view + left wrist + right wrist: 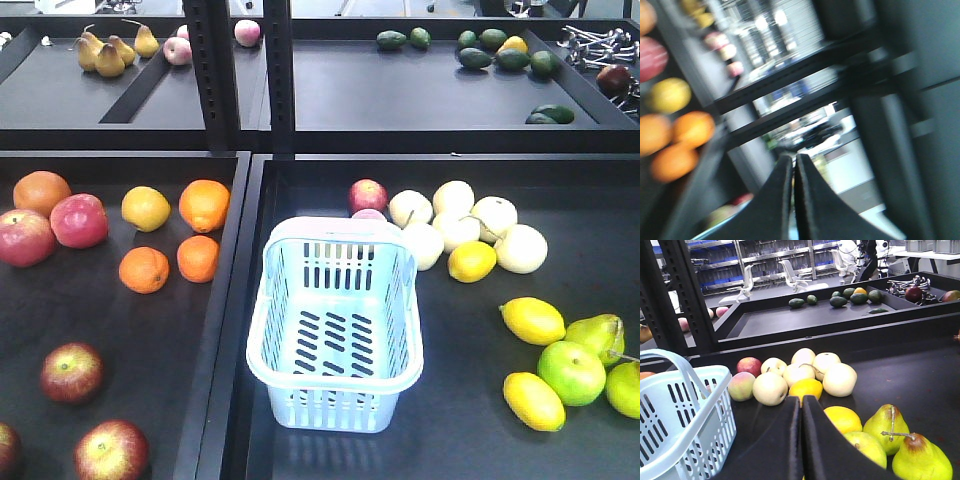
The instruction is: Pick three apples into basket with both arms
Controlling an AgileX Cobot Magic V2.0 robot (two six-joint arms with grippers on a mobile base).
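Observation:
Three dark maroon apples lie in the front left tray: one [72, 372], one [111, 450], and one cut off by the left edge [5, 445]. The pale blue basket [332, 405] stands empty in the right tray, handle folded back; its slotted wall also fills the left of the right wrist view [670, 440]. Neither arm shows in the front view. My left gripper [794, 158] is shut on nothing, in a blurred view aimed at the rack posts. My right gripper [801, 399] is shut and empty, to the right of the basket and just short of a lemon [805, 388].
Brighter pink-red apples [78, 220] and oranges [204, 204] lie at the back of the left tray. Pale round fruit [470, 225], lemons [532, 320] and green pears [597, 335] lie right of the basket. A raised divider [225, 330] separates the trays; black rack posts [212, 70] stand behind.

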